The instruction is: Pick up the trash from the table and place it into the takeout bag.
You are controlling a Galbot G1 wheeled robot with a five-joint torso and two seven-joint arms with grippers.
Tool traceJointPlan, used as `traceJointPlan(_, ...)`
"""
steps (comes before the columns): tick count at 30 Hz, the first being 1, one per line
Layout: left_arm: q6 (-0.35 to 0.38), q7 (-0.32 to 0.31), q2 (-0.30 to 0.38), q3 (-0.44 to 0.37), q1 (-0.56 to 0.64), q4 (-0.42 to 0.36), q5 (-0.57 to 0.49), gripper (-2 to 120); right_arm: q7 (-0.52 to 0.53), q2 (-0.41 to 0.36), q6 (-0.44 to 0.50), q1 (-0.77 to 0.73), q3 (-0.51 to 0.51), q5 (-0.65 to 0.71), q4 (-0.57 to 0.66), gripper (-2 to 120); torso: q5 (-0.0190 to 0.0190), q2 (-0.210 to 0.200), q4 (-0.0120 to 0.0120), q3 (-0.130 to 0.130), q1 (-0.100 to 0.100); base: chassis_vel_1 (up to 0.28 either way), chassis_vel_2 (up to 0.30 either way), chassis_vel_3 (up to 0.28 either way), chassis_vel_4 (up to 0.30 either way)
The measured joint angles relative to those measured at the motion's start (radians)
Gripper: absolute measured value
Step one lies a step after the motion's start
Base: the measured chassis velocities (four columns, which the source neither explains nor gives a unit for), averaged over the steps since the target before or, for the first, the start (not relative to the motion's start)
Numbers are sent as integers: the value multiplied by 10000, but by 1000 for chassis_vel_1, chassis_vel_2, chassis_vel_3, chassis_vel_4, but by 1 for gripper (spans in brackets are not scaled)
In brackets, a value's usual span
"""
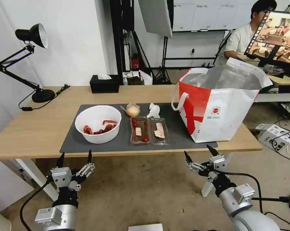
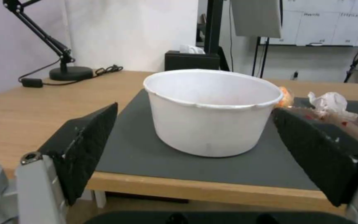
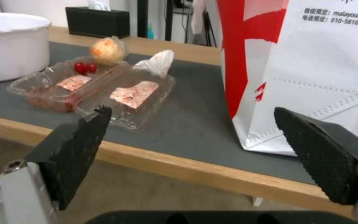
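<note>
Nearest the head camera, two arms reaching forward from below the table edge, both over the bare floor and short of the tabletop. Left gripper (image 1: 75,158) held low in front of the near-left stretch of the table, fingers pointing up and forward, spread wide with nothing between them; through its wrist camera, black ribbed pads (image 2: 89,146) framing the white round bowl (image 2: 212,109) straight ahead. Right gripper (image 1: 199,153) held a little lower, turned slightly inward, likewise spread wide and empty, aimed at the gap between the clear plastic tray (image 3: 96,90) and the takeout bag (image 3: 311,71). On the light-wood table (image 1: 32,128), a dark grey mat (image 1: 180,134) carrying all the trash: bowl (image 1: 98,124) of red shell scraps at the mat's left, tray (image 1: 149,130) with cherry tomatoes just to its right, near but apart. Beyond the tray, clear-wrapped orange-yellow lump (image 1: 132,110) and crumpled white tissue (image 1: 154,110) side by side. Takeout bag (image 1: 220,106), white and red with foil lining, upright and open-mouthed on the mat's right end, strap handle hanging toward the tray. Black tissue box (image 1: 104,83) at the far edge, black desk lamp (image 1: 32,61) at the far-left corner.
</note>
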Motion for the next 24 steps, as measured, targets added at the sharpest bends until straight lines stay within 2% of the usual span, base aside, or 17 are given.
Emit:
traceJointPlan(4, -83, 44, -17, 22, 11, 42, 52, 100, 18, -19, 5, 57, -132, 190, -72, 100, 0, 0, 0, 0, 0, 0, 0, 0, 0)
traceJointPlan(7, -302, 153, 7, 0, 11, 104, 57, 100, 225, -67, -68, 142, -481, 1610, -30, 100, 0, 0, -1, 0, 0, 0, 0, 0, 0)
traceJointPlan(8, -302, 153, 7, 0, 11, 104, 57, 100, 225, -67, -68, 142, -481, 1610, -30, 100, 0, 0, -1, 0, 0, 0, 0, 0, 0)
traceJointPlan(9, -364, 202, 46, -23, 11, 123, 48, 100, 479, -95, -209, 258, -705, 2790, 63, 100, -1, 0, -1, 0, 0, 0, 0, 0, 0)
traceJointPlan(10, -384, 216, 69, -44, 11, 128, 39, 100, 617, -107, -265, 324, -799, 3328, 98, 100, -1, 0, 0, 0, 0, 0, 0, 0, 0)
traceJointPlan(11, -402, 228, 118, -88, 12, 130, 17, 100, 1086, -128, -370, 562, -1083, 4837, 160, 100, -1, 0, 0, 0, 0, 0, 0, 0, 0)
traceJointPlan(12, -402, 228, 118, -88, 12, 130, 17, 100, 1086, -128, -370, 562, -1083, 4837, 160, 100, -1, 0, 0, 0, 0, 0, 0, 0, 0)
traceJointPlan(13, -404, 230, 143, -119, 14, 131, -13, 100, 1571, -135, -421, 789, -1330, 6110, 233, 100, 0, 0, 0, 0, 0, 0, 0, 0, 0)
traceJointPlan(14, -405, 231, 150, -132, 17, 130, -28, 100, 1775, -135, -429, 873, -1417, 6590, 274, 100, -1, 0, 0, 0, 0, 0, 0, 0, 0)
traceJointPlan(15, -377, 228, 163, -171, 49, 93, -100, 100, 2873, -106, -457, 1332, -1698, 8760, 547, 100, -2, 0, 1, 0, 0, 0, 0, 0, 0)
traceJointPlan(16, -377, 228, 163, -171, 49, 93, -100, 100, 2873, -106, -457, 1332, -1698, 8760, 547, 100, -2, 0, 1, 0, 0, 0, 0, 0, 0)
traceJointPlan(17, -341, 227, 168, -213, 77, 46, -124, 100, 3727, -78, -448, 1739, -1787, 10319, 702, 100, -2, 0, 1, 0, 0, 0, 0, 0, 0)
traceJointPlan(19, -319, 225, 144, -266, 141, 35, -127, 100, 4695, -86, -350, 2258, -1884, 12074, 735, 100, -2, -1, 1, 0, 0, 0, 0, 0, 0)
traceJointPlan(24, -323, 218, 20, -300, 277, 42, -78, 100, 5382, -114, -226, 2723, -2082, 13361, 492, 100, -1, -1, 0, 0, 0, 0, 0, 0, 0)
